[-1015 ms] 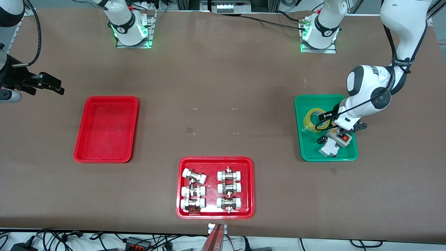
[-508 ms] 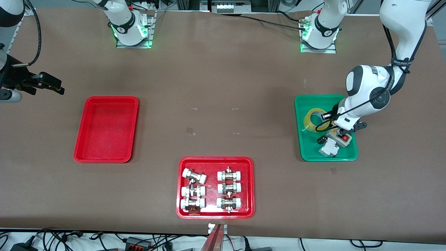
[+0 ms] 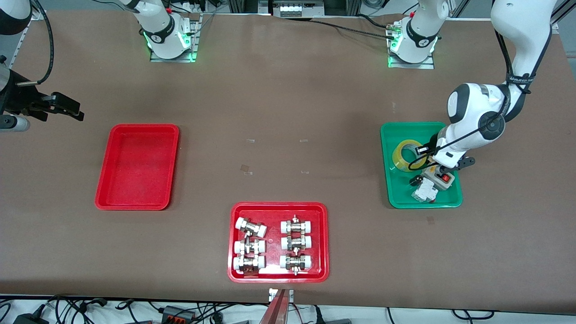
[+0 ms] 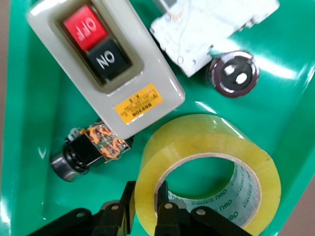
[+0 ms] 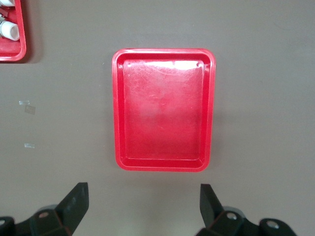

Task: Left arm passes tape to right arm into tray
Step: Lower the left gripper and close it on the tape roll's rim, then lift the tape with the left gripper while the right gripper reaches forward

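— Where is the tape [image 4: 209, 172] found, and how is it held?

— It is seen inside the green tray [image 3: 396, 198], in the part farther from the front camera, tilted rather than lying flat. Its wall is clamped by the left gripper [image 4: 144, 209]: one black finger [image 4: 165, 196] is set inside the pale core and the other against the yellow outer face, so the jaws are closed on the roll.

— What is crowded around it?

— A beige switch box [image 4: 106, 64] with a red OFF and a black ON button is lain just beside the roll, nearer the front camera. A white breaker [image 4: 211, 29], a round black-faced part [image 4: 232, 73] and a small black part with orange wiring [image 4: 91, 147] are also gathered in that tray. Little bare green floor is left between the roll and the switch box; more is left toward the tray's rim facing the right arm.

— And the right gripper [image 5: 142, 199]?

— It is held up over bare table at the right arm's end, beside the red tray [image 3: 137, 166], with its black fingers spread wide and nothing between them. The arm is kept waiting.

— How is the red tray laid out?

— Its floor is bare, and its raised rim with rounded corners is seen whole. Open brown table [image 3: 288, 112] is spread between it and the green tray. A second red tray [image 3: 234, 243], filled with white-capped metal fittings [image 3: 272, 245], is set nearer the front camera, well apart from both.
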Controlling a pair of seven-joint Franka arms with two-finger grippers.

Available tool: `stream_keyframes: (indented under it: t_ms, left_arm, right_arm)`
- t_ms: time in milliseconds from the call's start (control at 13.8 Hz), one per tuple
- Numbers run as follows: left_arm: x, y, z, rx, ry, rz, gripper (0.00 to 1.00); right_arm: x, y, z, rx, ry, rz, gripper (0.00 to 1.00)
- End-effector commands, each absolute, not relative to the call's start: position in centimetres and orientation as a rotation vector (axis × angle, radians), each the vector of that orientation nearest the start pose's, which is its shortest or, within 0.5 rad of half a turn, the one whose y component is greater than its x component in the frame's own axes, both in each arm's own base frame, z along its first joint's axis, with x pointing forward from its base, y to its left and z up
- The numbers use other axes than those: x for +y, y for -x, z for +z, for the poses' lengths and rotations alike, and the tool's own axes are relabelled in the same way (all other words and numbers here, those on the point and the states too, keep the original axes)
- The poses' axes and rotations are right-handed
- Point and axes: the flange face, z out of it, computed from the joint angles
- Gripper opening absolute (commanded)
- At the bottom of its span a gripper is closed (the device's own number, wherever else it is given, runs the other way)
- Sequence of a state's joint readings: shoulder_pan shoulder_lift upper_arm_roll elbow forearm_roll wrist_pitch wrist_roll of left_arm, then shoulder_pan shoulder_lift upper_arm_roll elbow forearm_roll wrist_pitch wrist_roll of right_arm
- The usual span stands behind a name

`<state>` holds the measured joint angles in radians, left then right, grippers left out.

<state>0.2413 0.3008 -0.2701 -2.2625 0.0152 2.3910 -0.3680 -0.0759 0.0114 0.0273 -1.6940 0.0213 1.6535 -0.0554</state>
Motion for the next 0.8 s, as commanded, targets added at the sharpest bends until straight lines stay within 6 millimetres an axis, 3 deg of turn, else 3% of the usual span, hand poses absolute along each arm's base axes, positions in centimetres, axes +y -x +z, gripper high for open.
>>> stream_keyframes:
  t_ms: [0,218,363,508,653,725]
  left_arm:
    - [-3.1,-51.9,27.1,-0.477,3.103,0.233,0.00]
    - [-2.8,-52.2,31.3,-0.444,3.092,0.200,0.00]
    - [-2.9,-53.1,35.8,-0.435,3.082,0.234,0.00]
    - [-4.0,-54.9,41.6,-0.445,3.109,0.252,0.00]
    - [-6.2,-56.5,48.0,-0.370,3.133,0.277,0.00]
    - [-6.9,-56.8,50.4,-0.390,3.175,0.283,0.00]
  right_arm:
    - [-2.8,-56.0,57.1,0.016,3.129,0.067,1.00]
    - [-3.1,-56.2,57.1,0.019,3.141,0.044,1.00]
    - [-2.2,-56.5,56.6,-0.006,3.136,0.055,1.00]
    - [-0.3,-56.9,56.2,-0.054,3.132,0.065,1.00]
    - [0.0,-58.2,54.4,-0.055,3.114,0.106,1.00]
    - [0.1,-58.4,54.7,-0.062,3.111,0.097,1.00]
